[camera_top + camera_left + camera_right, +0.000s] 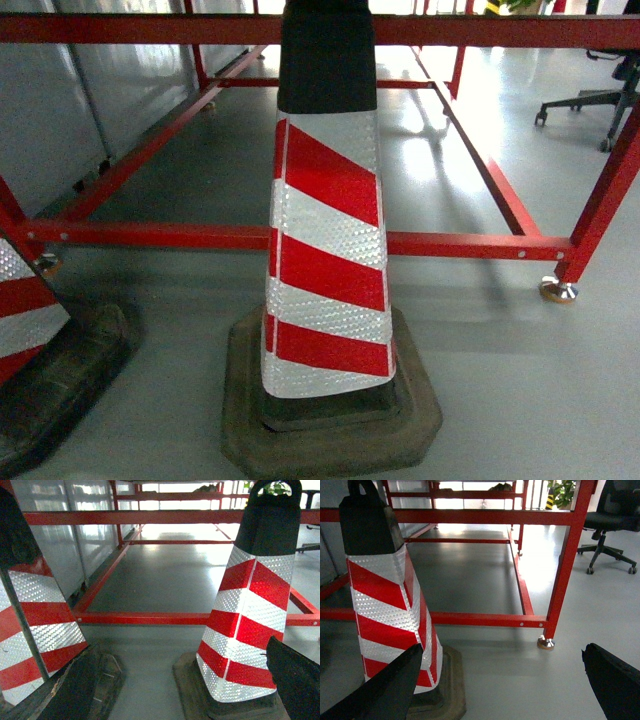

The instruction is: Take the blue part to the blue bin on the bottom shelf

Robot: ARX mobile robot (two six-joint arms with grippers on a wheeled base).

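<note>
Nearest the wrist cameras, dark fingers of each claw frame the lower corners: the right claw has its fingers spread wide apart with nothing between them, and the left claw likewise shows one dark finger at each lower corner, apart and empty.

Just beyond, a red-and-white striped traffic cone with a black top stands upright on its dark rubber base, filling the middle of the head view. A second striped cone stands at the left edge on its own dark base.

Behind the cones runs a low red metal frame, its horizontal rail crossing the grey floor and a corner post resting on a round silver foot. More red rails stretch away beyond it, beside pale grey panels on the left.

Farthest back on the right, a black office chair stands on the glossy floor, with a green plant near it.

The blue part, the blue bin and the bottom shelf appear in none of the three views.
</note>
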